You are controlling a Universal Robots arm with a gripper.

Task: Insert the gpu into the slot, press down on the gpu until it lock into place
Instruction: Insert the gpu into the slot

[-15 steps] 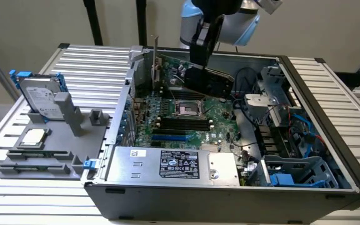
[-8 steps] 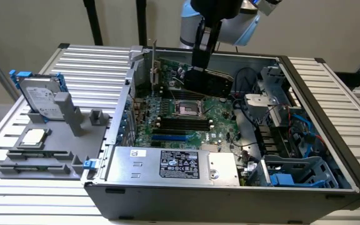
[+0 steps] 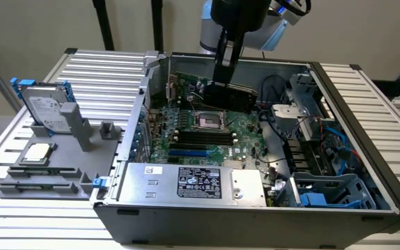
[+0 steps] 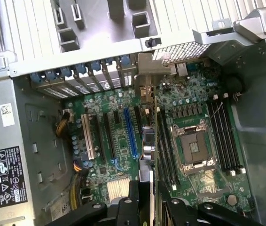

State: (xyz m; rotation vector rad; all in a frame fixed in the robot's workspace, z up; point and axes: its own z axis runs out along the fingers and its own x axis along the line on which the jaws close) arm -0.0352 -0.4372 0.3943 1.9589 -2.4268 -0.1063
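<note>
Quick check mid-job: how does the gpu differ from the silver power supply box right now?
The gpu is a thin black card; the power supply box is a bulky silver block with a black label. The gpu stands on edge at the motherboard, held by the gripper; the power supply box lies flat against the case wall, untouched. Both sit inside the open case.

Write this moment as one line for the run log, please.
fingers: closed on gpu | gpu: edge-on over motherboard, near CPU socket | seated in slot: cannot tell
</note>
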